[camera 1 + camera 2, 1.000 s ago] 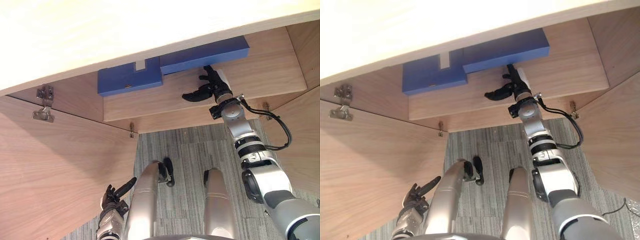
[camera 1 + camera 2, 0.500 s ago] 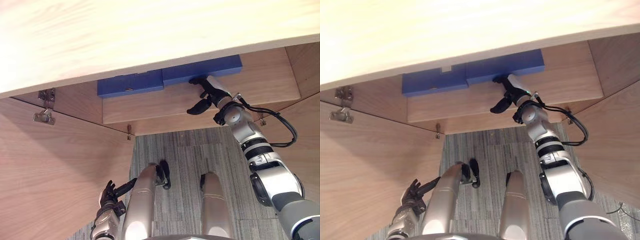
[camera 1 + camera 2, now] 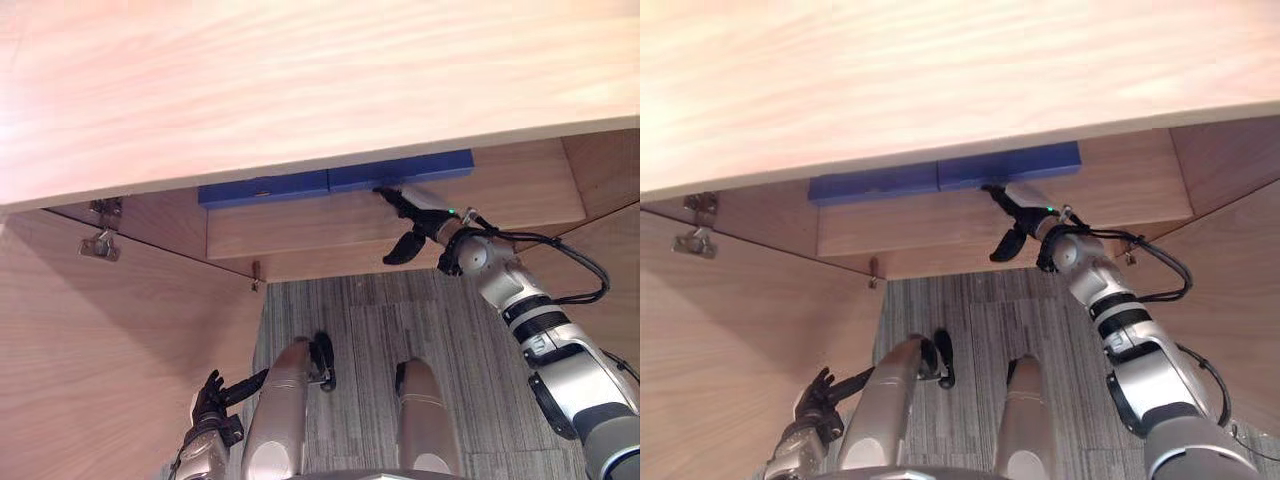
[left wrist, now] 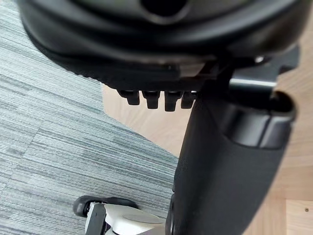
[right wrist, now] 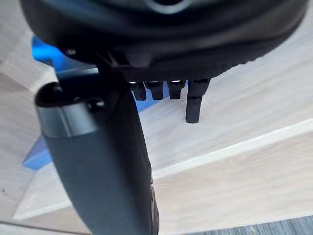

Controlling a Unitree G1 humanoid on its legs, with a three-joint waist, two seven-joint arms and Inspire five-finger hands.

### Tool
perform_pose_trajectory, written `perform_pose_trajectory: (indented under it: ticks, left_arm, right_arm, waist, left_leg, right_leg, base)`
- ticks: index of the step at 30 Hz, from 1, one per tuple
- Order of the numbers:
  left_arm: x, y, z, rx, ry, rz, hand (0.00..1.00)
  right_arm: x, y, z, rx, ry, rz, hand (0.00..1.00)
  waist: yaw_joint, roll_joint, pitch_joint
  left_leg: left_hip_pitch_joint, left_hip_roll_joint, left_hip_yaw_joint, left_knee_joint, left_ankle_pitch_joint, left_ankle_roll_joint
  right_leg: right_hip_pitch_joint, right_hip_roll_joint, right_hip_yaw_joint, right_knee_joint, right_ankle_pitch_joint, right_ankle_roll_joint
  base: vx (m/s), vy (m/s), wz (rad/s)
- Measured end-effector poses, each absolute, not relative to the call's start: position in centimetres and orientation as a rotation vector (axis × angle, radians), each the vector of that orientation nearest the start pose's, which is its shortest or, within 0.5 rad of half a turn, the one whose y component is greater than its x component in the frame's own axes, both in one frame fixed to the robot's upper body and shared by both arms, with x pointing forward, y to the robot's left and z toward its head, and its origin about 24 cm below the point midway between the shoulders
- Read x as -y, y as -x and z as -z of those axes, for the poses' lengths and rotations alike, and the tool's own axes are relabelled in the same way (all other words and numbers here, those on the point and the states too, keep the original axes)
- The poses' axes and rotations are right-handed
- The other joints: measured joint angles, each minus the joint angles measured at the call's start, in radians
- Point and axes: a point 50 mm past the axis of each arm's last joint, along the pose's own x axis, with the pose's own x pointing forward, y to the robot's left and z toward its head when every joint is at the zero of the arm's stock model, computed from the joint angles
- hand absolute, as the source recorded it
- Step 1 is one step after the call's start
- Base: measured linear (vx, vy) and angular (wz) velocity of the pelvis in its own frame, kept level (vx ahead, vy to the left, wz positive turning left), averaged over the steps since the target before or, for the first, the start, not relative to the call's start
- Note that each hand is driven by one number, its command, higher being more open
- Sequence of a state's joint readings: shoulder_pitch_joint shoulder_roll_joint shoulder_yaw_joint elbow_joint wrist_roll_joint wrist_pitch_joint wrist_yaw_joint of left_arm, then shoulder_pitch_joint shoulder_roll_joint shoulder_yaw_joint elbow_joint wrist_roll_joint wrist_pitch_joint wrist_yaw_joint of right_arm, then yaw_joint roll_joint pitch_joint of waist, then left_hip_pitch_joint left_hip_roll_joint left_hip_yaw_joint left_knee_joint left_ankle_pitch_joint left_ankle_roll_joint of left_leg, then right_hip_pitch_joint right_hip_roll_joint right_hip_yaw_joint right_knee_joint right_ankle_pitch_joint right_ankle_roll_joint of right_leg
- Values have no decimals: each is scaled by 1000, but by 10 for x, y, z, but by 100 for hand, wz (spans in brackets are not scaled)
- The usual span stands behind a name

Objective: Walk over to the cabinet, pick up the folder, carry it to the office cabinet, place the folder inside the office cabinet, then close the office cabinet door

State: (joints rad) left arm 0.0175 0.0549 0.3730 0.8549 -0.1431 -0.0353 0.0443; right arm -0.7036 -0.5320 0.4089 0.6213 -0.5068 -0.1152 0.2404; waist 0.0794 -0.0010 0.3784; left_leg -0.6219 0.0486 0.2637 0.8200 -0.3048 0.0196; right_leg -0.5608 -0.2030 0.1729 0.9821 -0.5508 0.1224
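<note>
Up in the office cabinet, left eye view, folder: lying flat on the shelf, tucked right under the top panel, long blue edge facing out
left eye view, right hand: reaching in, fingers straight, thumb hanging apart, tips right at the folder's front edge, actual contact hard to call
right eye view, left hand: down low by the open left door, fingers loose and apart, holding nothing
left wrist view, fingers: short relaxed row, grey carpet past them
right wrist view, blue folder: just beyond the outstretched fingertips, on pale wood, not gripped
</note>
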Motion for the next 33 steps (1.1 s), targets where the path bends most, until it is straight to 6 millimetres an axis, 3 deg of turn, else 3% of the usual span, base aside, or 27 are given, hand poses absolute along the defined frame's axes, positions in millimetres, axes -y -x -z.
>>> perform_pose_trajectory:
  ticks: [1,3,7,8,11,13,14,16,17,19,22,23,25,26,29,31,33]
  left_arm:
    - [-231,-147,128,-798,213,-484,100]
    - [-230,-143,131,-819,205,-477,100]
    - [-231,-141,132,-831,175,-466,100]
    - [-233,-140,132,-837,160,-463,100]
    - [-238,-136,133,-859,123,-456,100]
    - [-243,-137,132,-855,107,-461,100]
    - [-243,-138,132,-859,96,-457,100]
    - [-243,-135,136,-892,73,-443,100]
    - [-242,-132,138,-908,68,-442,100]
    - [-241,-121,144,-960,40,-440,100]
    - [-234,-114,148,-997,7,-412,100]
    - [-226,-111,151,-1011,-9,-378,100]
    - [-212,-108,154,-1022,-26,-321,100]
    - [-204,-107,156,-1031,-15,-307,100]
    - [-199,-109,157,-1033,1,-303,100]
    - [-193,-107,158,-1028,47,-349,100]
    - [-186,-99,161,-1047,85,-369,100]
  right_arm:
    - [175,-364,-98,-8,1245,-473,100]
    - [171,-351,-68,-92,1265,-581,100]
    - [171,-334,-38,-175,1224,-621,100]
    - [171,-323,-18,-245,1187,-640,100]
    - [167,-306,12,-347,1127,-675,100]
    - [173,-278,48,-509,1026,-683,100]
    - [177,-270,57,-552,993,-671,100]
    - [201,-237,89,-744,841,-570,100]
    - [209,-227,97,-797,798,-521,100]
    - [233,-184,122,-967,603,-315,100]
    - [242,-142,140,-1077,391,-117,100]
    - [243,-118,149,-1130,293,-35,100]
    - [235,-85,160,-1211,162,54,100]
    - [218,-69,167,-1243,26,115,100]
    - [209,-61,170,-1237,-113,202,100]
    - [217,-65,167,-1190,-158,289,100]
    - [223,-69,165,-1156,-191,350,100]
  waist:
    - [0,0,-1]
    - [9,-8,-13]
    - [19,-13,-37]
    - [21,-18,-56]
    - [22,-26,-109]
    - [23,-40,-156]
    - [23,-43,-169]
    - [11,-49,-211]
    - [6,-49,-225]
    - [-24,-47,-288]
    - [-57,-46,-306]
    - [-67,-44,-316]
    - [-79,-35,-322]
    - [-86,-36,-321]
    - [-89,-26,-308]
    - [-80,13,-289]
    - [-74,58,-299]
  left_leg:
    - [12,3,0,-8,0,0]
    - [70,11,4,-57,7,-5]
    - [164,16,6,-174,45,-12]
    - [226,16,5,-253,75,-22]
    - [292,23,2,-360,119,-36]
    - [359,33,1,-466,164,-49]
    - [372,33,1,-492,175,-51]
    - [442,26,2,-617,234,-63]
    - [464,24,2,-660,254,-65]
    - [514,29,-6,-765,303,-78]
    - [563,35,-25,-804,320,-90]
    - [582,40,-28,-820,330,-96]
    - [599,56,-28,-823,334,-103]
    - [593,69,-27,-791,333,-104]
    - [559,98,-29,-668,302,-104]
    - [488,156,-127,-451,195,-98]
    - [476,173,-263,-396,116,-130]
  right_leg:
    - [14,3,-2,-12,5,-1]
    - [74,13,-8,-80,30,-4]
    - [179,21,-36,-228,94,-8]
    - [249,24,-62,-323,133,-15]
    - [331,39,-99,-459,198,-24]
    - [403,57,-136,-579,264,-30]
    - [416,61,-139,-602,276,-32]
    - [472,74,-143,-700,328,-40]
    - [489,78,-144,-730,343,-44]
    - [532,100,-158,-810,384,-53]
    - [580,117,-184,-832,388,-59]
    - [594,124,-195,-833,389,-60]
    - [610,141,-198,-833,395,-71]
    - [613,149,-196,-828,398,-75]
    - [612,170,-178,-813,410,-85]
    - [615,216,-104,-796,418,-91]
    - [608,253,-51,-819,417,-91]
  base:
    - [37,28,-18]
    - [45,20,-18]
    - [83,2,-11]
    - [112,-21,-2]
    - [134,-40,-2]
    - [139,-85,-4]
    - [98,-88,-4]
    - [96,-69,-5]
    - [110,-54,0]
    - [101,-52,8]
    - [51,-79,13]
    - [19,-77,7]
    - [3,-92,-4]
    - [-27,-98,-12]
    - [-61,-94,-25]
    - [-147,-83,-79]
    - [-134,53,-115]
